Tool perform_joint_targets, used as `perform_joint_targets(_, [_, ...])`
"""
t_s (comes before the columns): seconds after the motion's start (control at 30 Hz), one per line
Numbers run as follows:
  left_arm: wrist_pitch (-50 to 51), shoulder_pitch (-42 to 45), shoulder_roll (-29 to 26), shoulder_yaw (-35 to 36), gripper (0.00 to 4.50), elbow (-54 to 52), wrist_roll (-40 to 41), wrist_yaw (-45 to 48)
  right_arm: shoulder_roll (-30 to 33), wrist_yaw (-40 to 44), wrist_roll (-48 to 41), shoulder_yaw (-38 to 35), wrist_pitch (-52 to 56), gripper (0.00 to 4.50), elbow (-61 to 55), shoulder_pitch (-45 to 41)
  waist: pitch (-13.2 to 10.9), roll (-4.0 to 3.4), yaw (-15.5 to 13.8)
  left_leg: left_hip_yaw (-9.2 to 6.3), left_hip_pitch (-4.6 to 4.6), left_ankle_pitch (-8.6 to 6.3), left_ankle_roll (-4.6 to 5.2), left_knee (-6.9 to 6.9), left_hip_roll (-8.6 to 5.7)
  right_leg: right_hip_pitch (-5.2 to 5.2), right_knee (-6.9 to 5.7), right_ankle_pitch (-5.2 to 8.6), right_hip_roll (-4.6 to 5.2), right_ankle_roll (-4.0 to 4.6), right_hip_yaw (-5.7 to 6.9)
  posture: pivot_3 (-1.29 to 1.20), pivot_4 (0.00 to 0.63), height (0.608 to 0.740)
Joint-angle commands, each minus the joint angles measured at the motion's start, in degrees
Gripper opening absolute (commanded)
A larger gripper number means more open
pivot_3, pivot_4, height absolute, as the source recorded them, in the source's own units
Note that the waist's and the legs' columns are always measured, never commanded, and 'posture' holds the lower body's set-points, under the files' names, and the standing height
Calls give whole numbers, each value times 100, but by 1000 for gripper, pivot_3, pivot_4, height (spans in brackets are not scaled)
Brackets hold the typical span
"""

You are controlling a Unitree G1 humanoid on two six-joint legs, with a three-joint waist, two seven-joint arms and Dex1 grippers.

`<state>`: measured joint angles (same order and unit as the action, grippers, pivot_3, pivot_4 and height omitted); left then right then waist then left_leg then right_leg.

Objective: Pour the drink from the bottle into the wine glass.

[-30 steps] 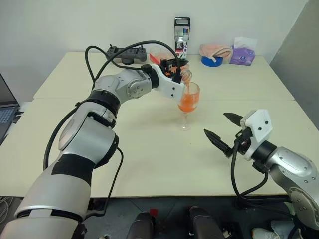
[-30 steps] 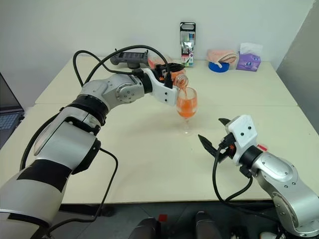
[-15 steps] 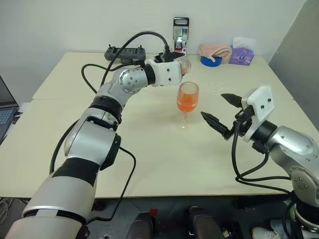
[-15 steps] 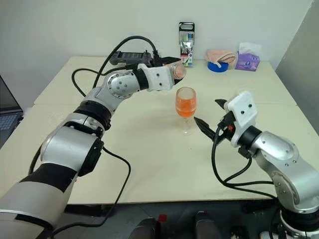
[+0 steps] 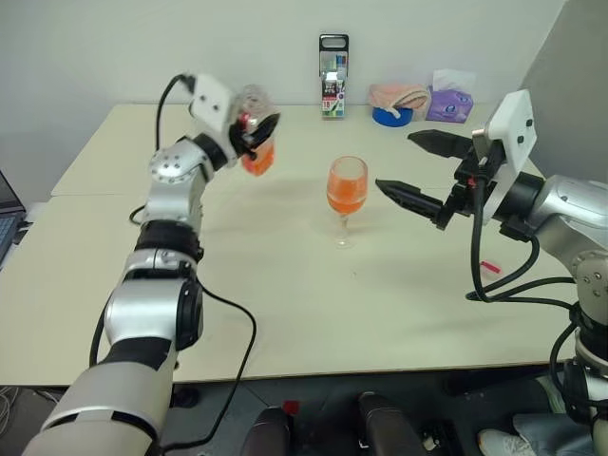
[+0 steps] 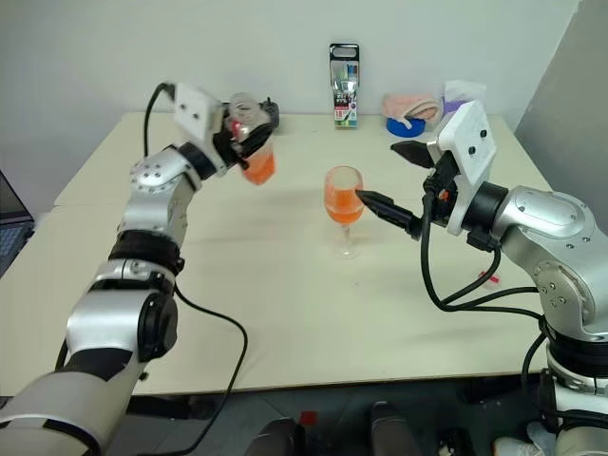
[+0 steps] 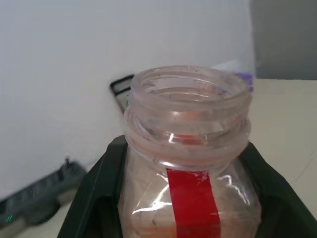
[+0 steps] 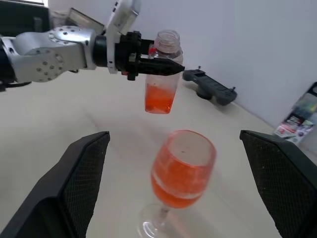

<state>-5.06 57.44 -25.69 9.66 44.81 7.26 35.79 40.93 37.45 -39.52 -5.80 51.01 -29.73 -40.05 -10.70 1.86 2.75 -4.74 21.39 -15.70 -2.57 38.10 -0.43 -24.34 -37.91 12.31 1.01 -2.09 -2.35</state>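
Observation:
The wine glass (image 5: 347,190) stands on the cream table (image 5: 313,294), its bowl well filled with orange-red drink (image 8: 179,181). Left of it and above the table, my left gripper (image 5: 258,130) is shut on the bottle (image 5: 255,133), which is upright and uncapped. Its black fingers (image 7: 94,198) clamp the bottle's (image 7: 190,148) sides beside the red stripe. A little drink (image 8: 159,99) remains in the bottle's bottom. My right gripper (image 5: 394,161) hangs open just right of the glass, level with the bowl, its fingers (image 8: 81,173) spread wide and holding nothing.
Along the table's far edge stand a tall black-topped pack (image 5: 332,65), a blue tape roll (image 5: 388,116), a pink cloth (image 5: 394,95) and a purple tissue pack (image 5: 446,100). A black controller (image 8: 210,87) lies behind the bottle. A small red item (image 5: 488,268) lies under my right arm.
My left gripper drew the bottle away from the glass to the left and rolled it from pouring tilt to upright. My right gripper rose beside the glass, still open.

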Motion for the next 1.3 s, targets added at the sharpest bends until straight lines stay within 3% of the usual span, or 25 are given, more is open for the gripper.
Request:
perform_joint_targets(0.03, [653,-507,-110,282,2145,-1270,288,-430,84,252,-57,136,-71,4500,57,-270,0,0,-11,-1,0,0,-1,2,0,1,-2,0,2,0,0,0,150,740])
perform_joint_targets(0.3, [1418,-1566,-119,568,2145,-2492,543,-953,-18,694,-227,559,-24,4500,138,-520,0,1,-110,0,0,0,-2,4,-1,1,2,0,7,1,0,0,150,740])
perform_joint_targets(0.53, [1450,-1764,-88,596,4451,-2448,557,-1129,-86,712,-105,694,-120,4500,226,-631,0,1,-113,3,-1,0,-2,5,-4,4,8,-1,8,1,0,0,150,740])
perform_joint_targets(1.0, [1526,-1879,-182,493,4483,-2586,551,-1219,-63,679,-32,643,-142,4500,195,-591,0,1,-110,5,-2,0,-2,4,-4,4,11,0,7,1,0,0,150,740])
perform_joint_targets(1.3, [1951,-1988,-117,408,4483,-3272,752,-1052,-17,777,101,647,-298,4500,314,-615,0,0,-109,5,-1,0,-2,2,-3,5,16,0,7,1,-1,0,150,740])
